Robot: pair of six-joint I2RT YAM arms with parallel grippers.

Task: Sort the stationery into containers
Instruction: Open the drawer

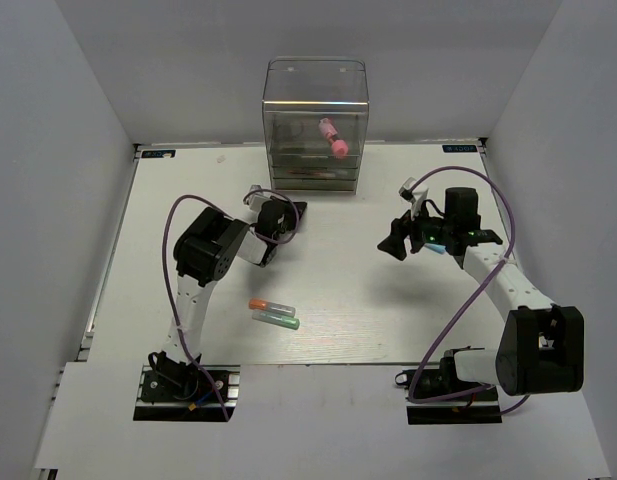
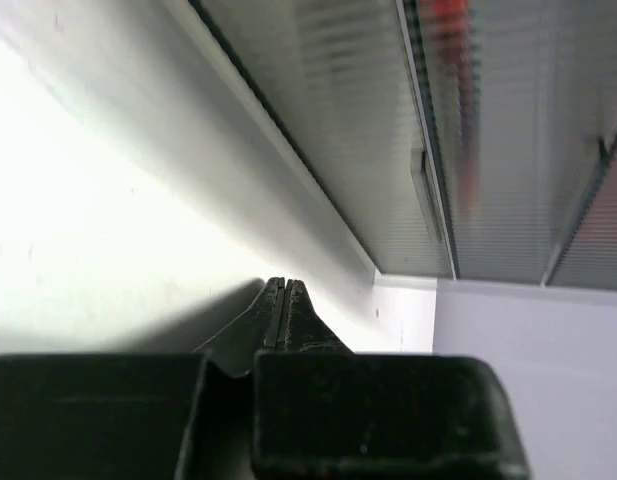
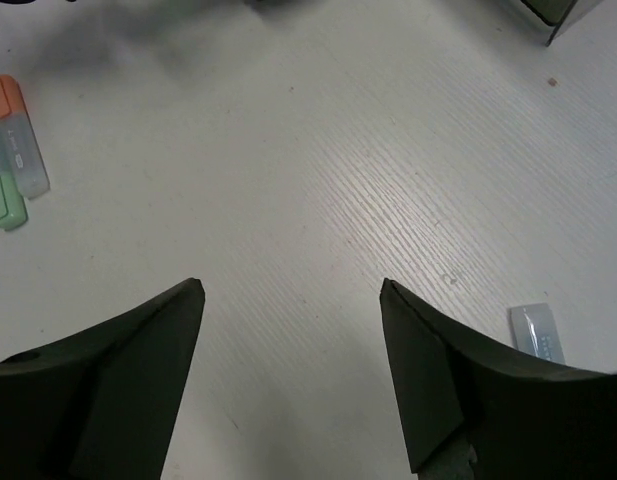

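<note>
Left gripper (image 2: 285, 287) is being held pinched shut, empty, just beside the organiser's (image 1: 315, 125) drawers, probably for nudging one. Right gripper (image 3: 292, 290) is being held wide over the table (image 1: 388, 320). Orange-tipped marker (image 1: 269, 303) and green-tipped marker (image 1: 277, 321) are being left mid-table, unsorted.

Closed end effector (image 2: 285, 300), ribbed clear organiser (image 2: 388, 130) beside

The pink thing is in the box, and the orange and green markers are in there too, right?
No. The pink thing is in the box, but the orange marker and green marker lie on the table, side by side, outside it. The top view shows this.
</note>
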